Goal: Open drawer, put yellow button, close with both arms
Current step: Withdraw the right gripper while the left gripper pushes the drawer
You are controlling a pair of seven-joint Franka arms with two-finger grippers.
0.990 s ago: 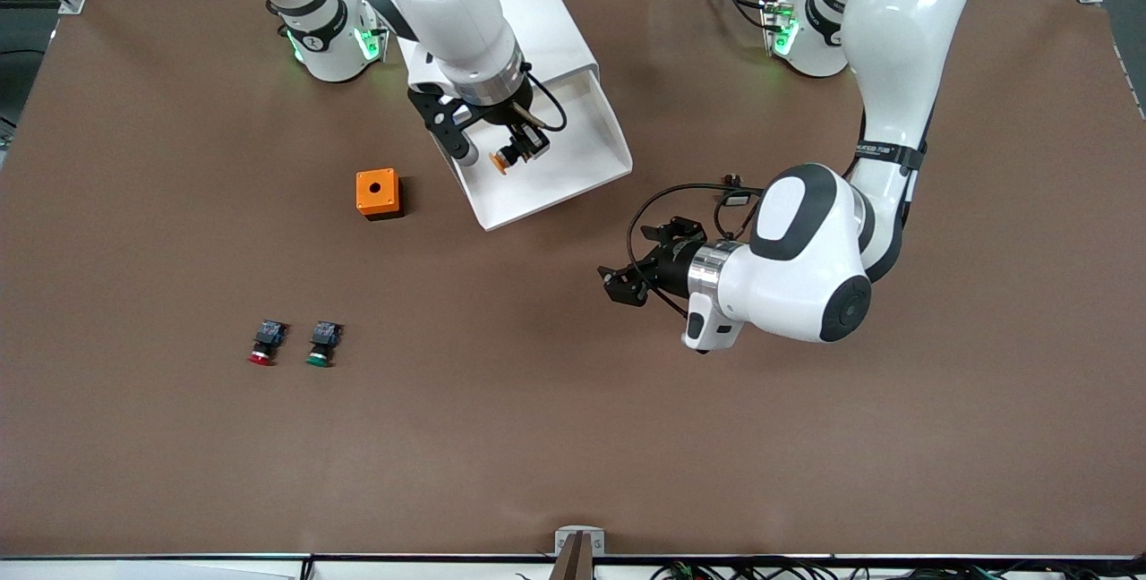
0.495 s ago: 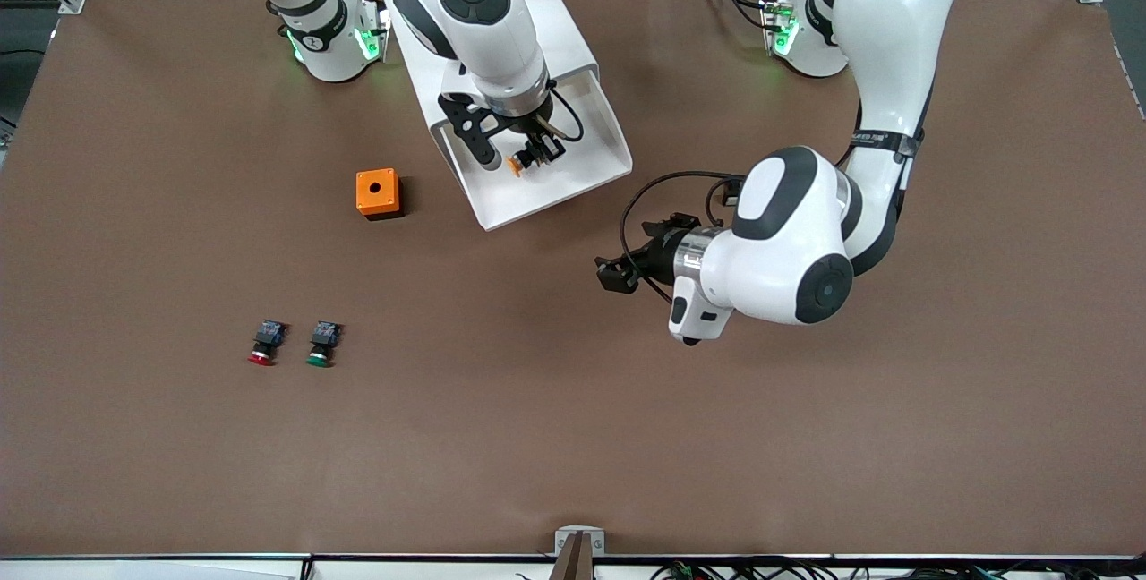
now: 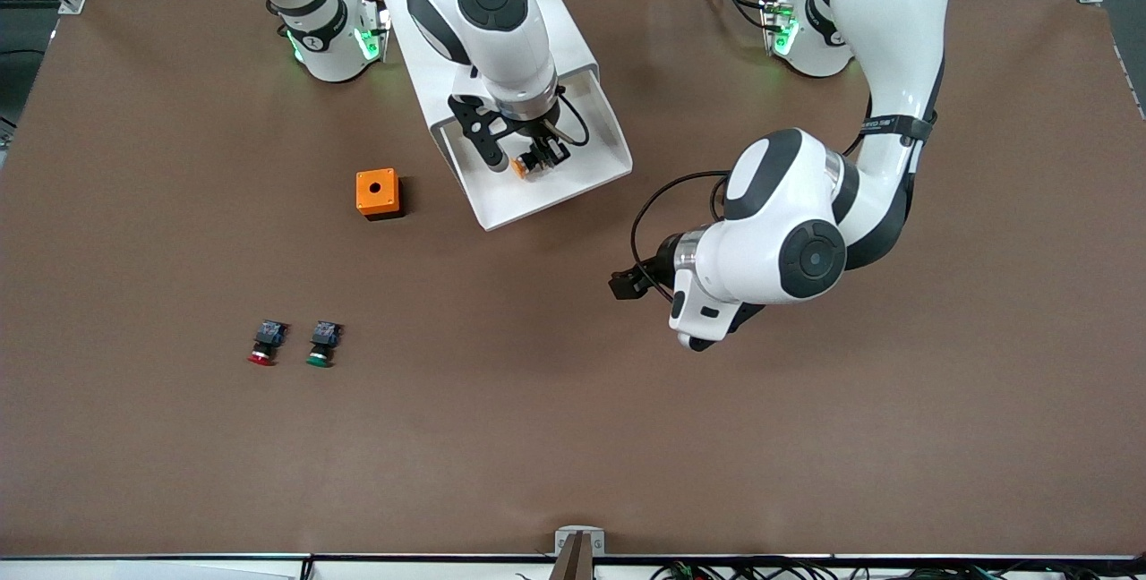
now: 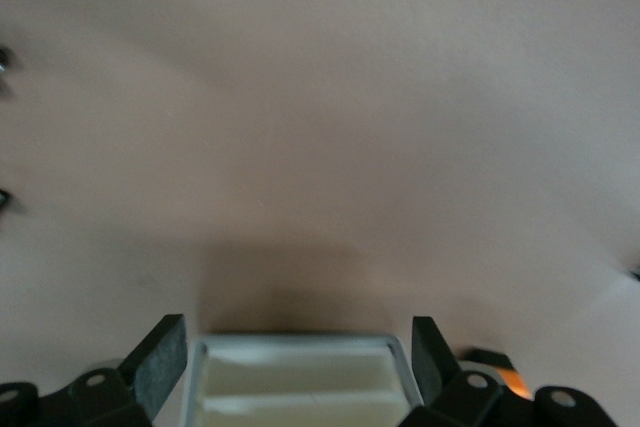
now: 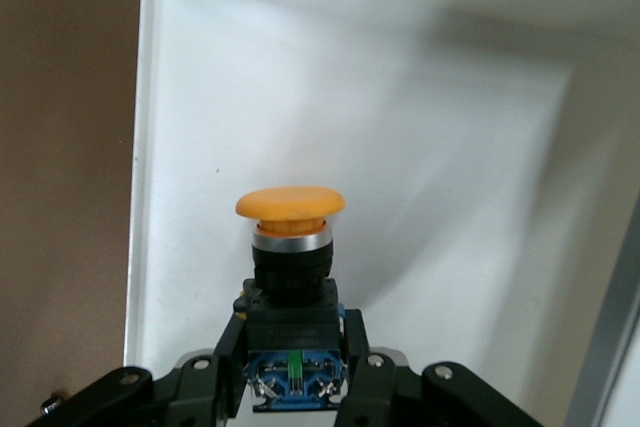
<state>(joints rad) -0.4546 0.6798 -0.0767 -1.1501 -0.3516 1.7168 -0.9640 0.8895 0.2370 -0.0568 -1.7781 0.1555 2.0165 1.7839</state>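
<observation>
The white cabinet (image 3: 573,38) stands near the robots' bases, and its top drawer (image 3: 591,164) is pulled out toward the front camera. My right gripper (image 3: 535,155) is shut on the yellow button (image 3: 518,167) and holds it low over the open drawer. In the right wrist view the fingers (image 5: 222,347) clamp the button's black body, with the yellow cap (image 5: 290,205) pointing sideways. My left gripper (image 3: 627,283) hovers over bare table nearer the front camera than the drawer. It is open and empty in the left wrist view (image 4: 295,352).
An orange box (image 3: 378,193) with a round hole sits beside the drawer toward the right arm's end. A red-capped button (image 3: 263,343) and a green-capped button (image 3: 320,344) lie together nearer the front camera.
My right gripper has carried the yellow button farther in over the drawer and lower. My left arm's wrist has swung round, and its gripper has stayed over nearly the same spot.
</observation>
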